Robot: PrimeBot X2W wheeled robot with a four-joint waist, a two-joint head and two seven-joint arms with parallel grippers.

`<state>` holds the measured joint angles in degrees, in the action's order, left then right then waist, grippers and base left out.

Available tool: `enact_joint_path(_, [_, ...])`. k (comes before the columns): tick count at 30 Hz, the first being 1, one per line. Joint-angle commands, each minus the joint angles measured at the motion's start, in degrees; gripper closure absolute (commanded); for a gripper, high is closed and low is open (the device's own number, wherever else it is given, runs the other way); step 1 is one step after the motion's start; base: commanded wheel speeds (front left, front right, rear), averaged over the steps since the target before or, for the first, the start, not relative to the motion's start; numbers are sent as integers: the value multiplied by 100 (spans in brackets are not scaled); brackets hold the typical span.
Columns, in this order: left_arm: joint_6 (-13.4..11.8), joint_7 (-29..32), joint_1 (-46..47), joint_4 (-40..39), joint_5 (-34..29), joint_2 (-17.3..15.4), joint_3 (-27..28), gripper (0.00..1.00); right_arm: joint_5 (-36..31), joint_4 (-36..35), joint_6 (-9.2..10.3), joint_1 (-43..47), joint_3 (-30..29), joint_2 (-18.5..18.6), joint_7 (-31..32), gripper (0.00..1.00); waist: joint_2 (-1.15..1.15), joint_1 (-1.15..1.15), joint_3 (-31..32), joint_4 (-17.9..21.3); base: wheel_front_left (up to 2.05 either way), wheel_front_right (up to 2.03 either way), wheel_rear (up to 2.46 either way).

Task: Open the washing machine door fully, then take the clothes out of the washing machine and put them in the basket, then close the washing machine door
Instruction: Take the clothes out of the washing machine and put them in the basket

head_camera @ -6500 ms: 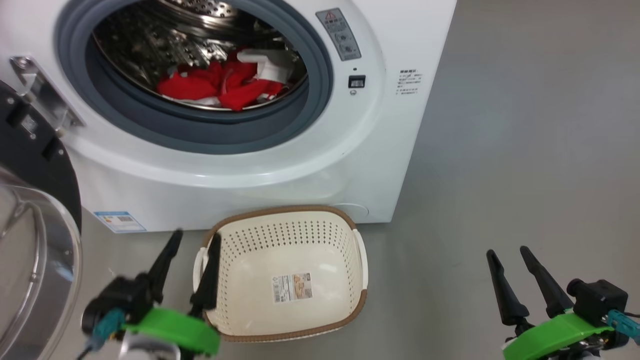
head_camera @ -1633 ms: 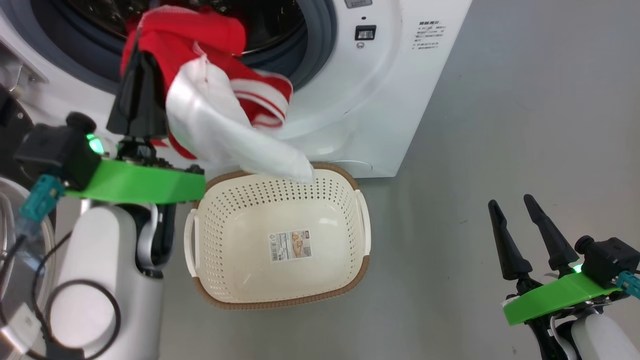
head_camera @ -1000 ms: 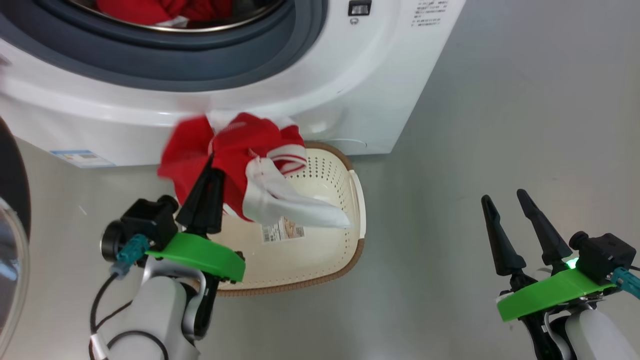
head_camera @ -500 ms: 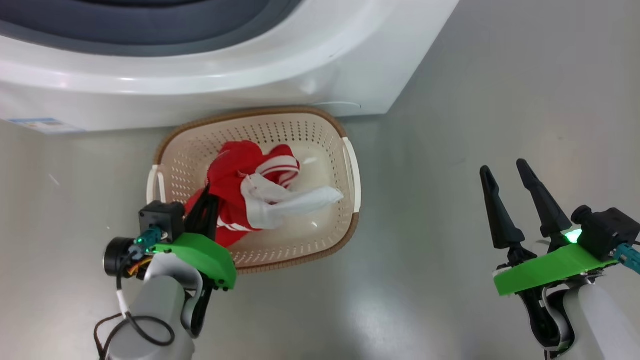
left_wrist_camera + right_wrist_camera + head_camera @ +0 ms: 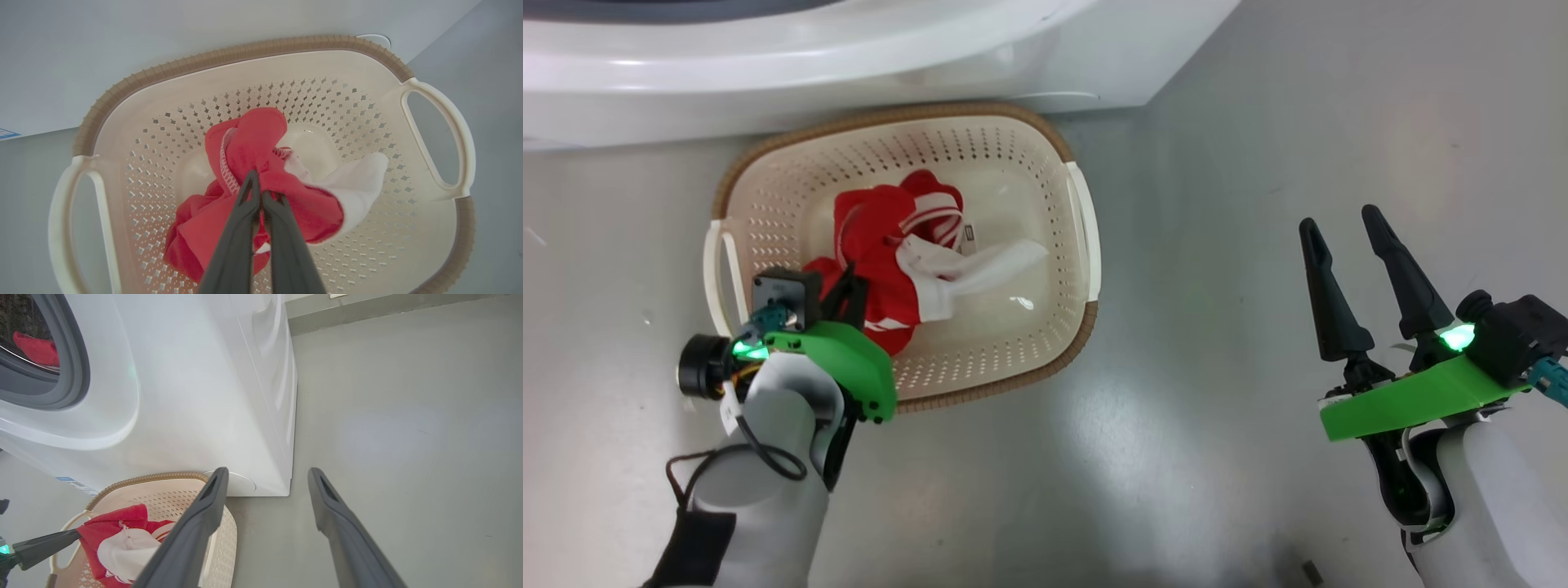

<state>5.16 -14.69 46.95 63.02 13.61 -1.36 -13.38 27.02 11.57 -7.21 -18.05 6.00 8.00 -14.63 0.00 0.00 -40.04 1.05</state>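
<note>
The clothes (image 5: 882,261) are gripped by the closed left hand (image 5: 257,183) low inside the basket (image 5: 1086,327), unreleased; the right hand (image 5: 1339,217) is held open, empty; red fabric (image 5: 36,349) is seen inside the washing machine (image 5: 849,49), so unloading and closing are judged outstanding.

Labels in view, none legible

A blue label (image 5: 75,485) sits low on the washing machine (image 5: 196,396) front, off to the left of the basket (image 5: 135,480); its print is too small to read. Inside the basket, a small printed slip (image 5: 969,237) peeks out beside the red clothes (image 5: 874,253), and it is also illegible.
</note>
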Motion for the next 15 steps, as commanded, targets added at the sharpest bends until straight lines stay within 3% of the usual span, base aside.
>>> enact_joint_path(1, [1,-30,13,24,-20,-152,98,100,-88,-142,-28,47,126,-23,-37,0,0,0,-184,93,0,0,0])
enact_joint_path(8, [9,-30,257,335,-30,-152,98,100,-116,-161,-28,-6,127,-47,-37,0,0,0,-287,123,0,0,0])
enact_joint_path(9, [9,-30,273,368,-21,-152,108,95,-119,-160,-28,-7,124,-49,-37,0,0,0,-287,123,0,0,0])
enact_joint_path(11, [12,-30,299,413,-18,-152,116,61,-127,-150,-28,-10,115,-51,-37,0,0,0,-279,120,0,0,0])
enact_joint_path(12, [14,-30,305,424,-13,-152,125,34,-130,-144,-28,-11,110,-50,-37,0,0,0,-271,116,0,0,0])
enact_joint_path(13, [18,-30,305,435,-6,-152,136,0,-133,-137,-28,-11,105,-49,-37,0,0,0,-255,111,0,0,0])
enact_joint_path(15, [25,-30,286,438,5,-152,164,0,-136,-119,-28,-12,103,-45,-37,0,0,0,-211,103,0,0,0])
